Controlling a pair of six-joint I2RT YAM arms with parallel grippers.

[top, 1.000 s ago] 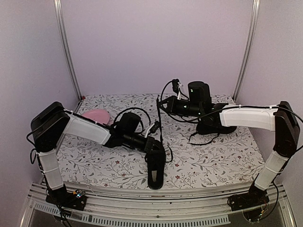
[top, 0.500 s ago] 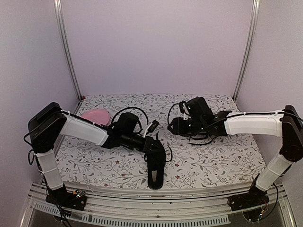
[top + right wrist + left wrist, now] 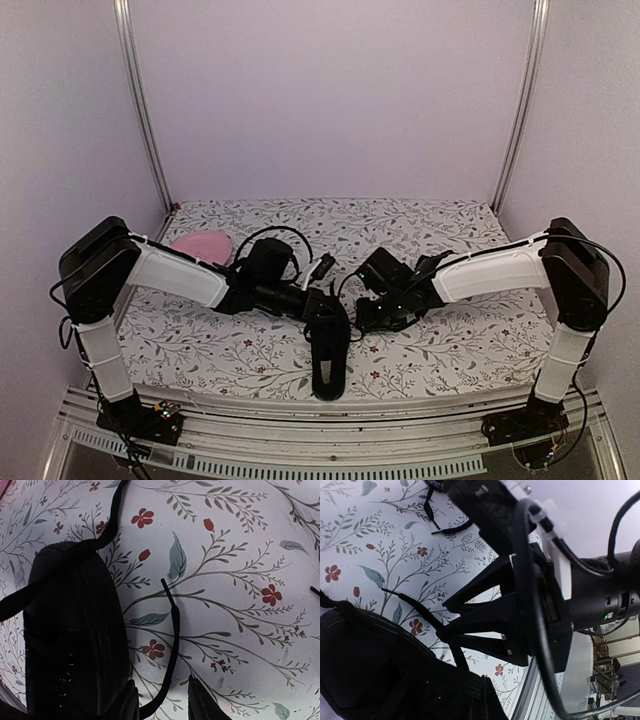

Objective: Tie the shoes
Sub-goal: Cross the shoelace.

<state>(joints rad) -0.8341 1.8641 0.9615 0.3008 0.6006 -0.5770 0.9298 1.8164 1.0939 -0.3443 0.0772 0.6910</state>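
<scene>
Left claw [image 3: 441, 626] clenched on the shoe [image 3: 365, 665] lace [image 3: 411, 605]; right claw [image 3: 160, 702] released, a lace over the floral tablecloth [image 3: 240, 580] ahead of it.

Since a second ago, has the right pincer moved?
Yes. The right pincer came down and toward the near edge: it was raised well beyond the near shoe, and now sits low just right of it.
</scene>
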